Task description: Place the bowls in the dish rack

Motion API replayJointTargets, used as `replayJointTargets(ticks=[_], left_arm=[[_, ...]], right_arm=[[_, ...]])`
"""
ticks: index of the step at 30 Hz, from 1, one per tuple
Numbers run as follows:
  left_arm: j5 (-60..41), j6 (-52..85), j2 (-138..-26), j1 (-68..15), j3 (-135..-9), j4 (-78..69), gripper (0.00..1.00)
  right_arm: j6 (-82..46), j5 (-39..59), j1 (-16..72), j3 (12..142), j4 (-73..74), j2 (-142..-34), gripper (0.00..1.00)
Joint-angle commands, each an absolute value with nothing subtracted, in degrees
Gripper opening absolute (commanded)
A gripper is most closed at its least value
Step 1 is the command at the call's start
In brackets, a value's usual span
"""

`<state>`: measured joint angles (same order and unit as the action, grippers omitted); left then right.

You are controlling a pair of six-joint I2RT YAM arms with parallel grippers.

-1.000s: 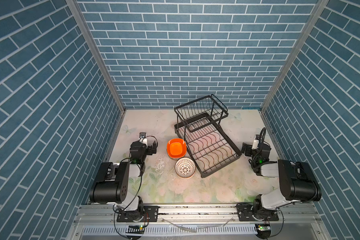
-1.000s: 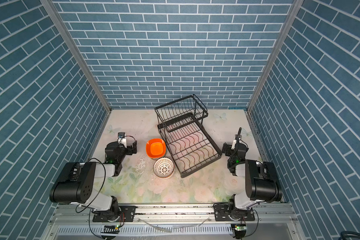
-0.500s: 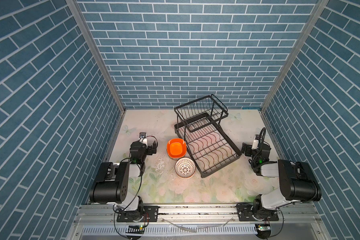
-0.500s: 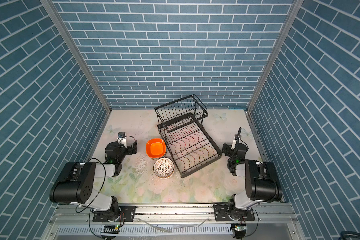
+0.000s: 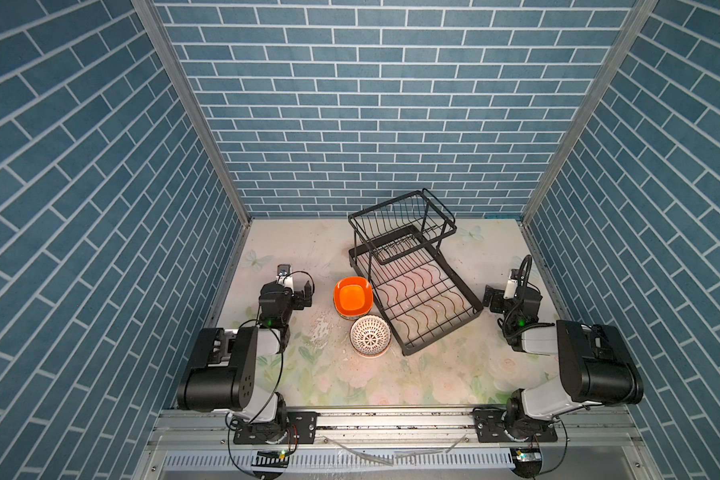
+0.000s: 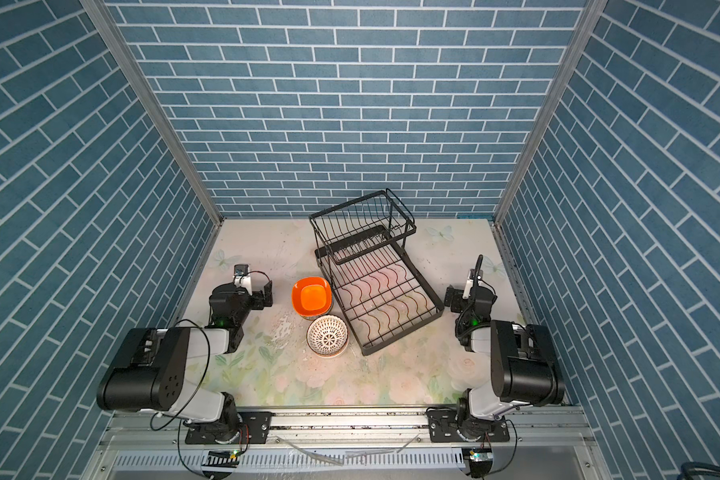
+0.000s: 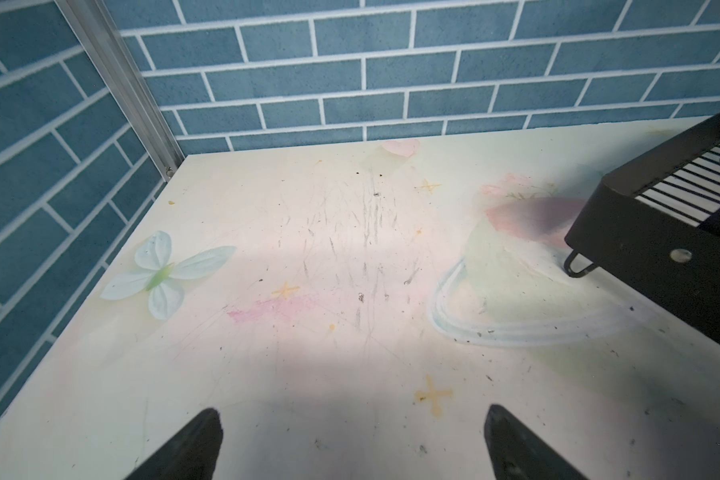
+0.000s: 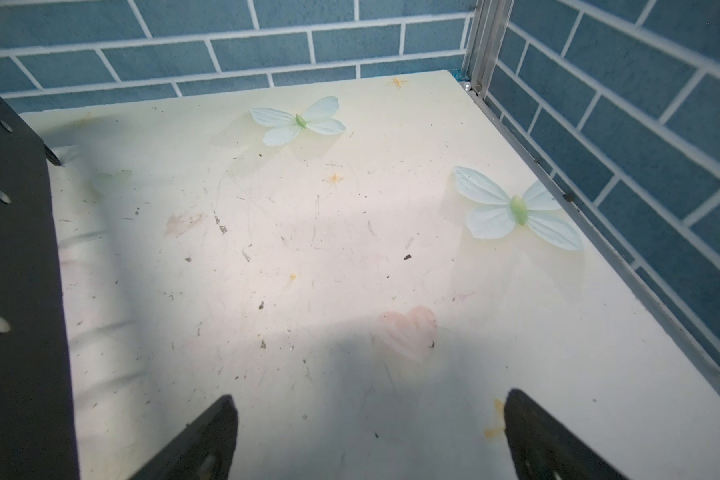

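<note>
Between the wide-open fingers of the left hand [image 7: 350, 419] is only bare desk [image 7: 308, 249]. To its right, near, sits the orange bowl [image 5: 352, 296], apparently on a stack. The white patterned bowl [image 5: 370, 336] sits closer to the robot. Just beyond them lies the empty rack [image 5: 420, 299], its long axis slanting. The right hand [image 5: 492, 297], also wide and empty, is to the right of the rack, so I judge the left arm better placed.
</note>
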<state>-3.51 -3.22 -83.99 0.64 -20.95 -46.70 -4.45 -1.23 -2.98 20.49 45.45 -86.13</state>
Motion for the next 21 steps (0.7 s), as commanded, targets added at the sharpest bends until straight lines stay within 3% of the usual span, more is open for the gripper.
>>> replayJointTargets(ticks=[1,9,16,21], left_arm=[[-1.5,-2.4,-79.3,1.1,-25.2,-37.6,1.00],[8.1,5.5,-72.9,1.1,-31.7,-21.7,1.00],[3.6,15.1,-70.8,0.8,-39.3,-3.1,1.00],[3.5,23.2,-67.1,-1.7,-39.7,6.3,1.00]], right_arm=[[-3.6,-2.6,-2.7,25.6,38.5,-81.9,0.99],[-10.9,-6.4,-2.6,31.2,19.6,-74.3,0.98],[-20.4,-4.6,-1.9,38.0,0.5,-69.3,0.98],[-22.6,-8.7,2.7,40.8,-10.0,-66.2,0.95]])
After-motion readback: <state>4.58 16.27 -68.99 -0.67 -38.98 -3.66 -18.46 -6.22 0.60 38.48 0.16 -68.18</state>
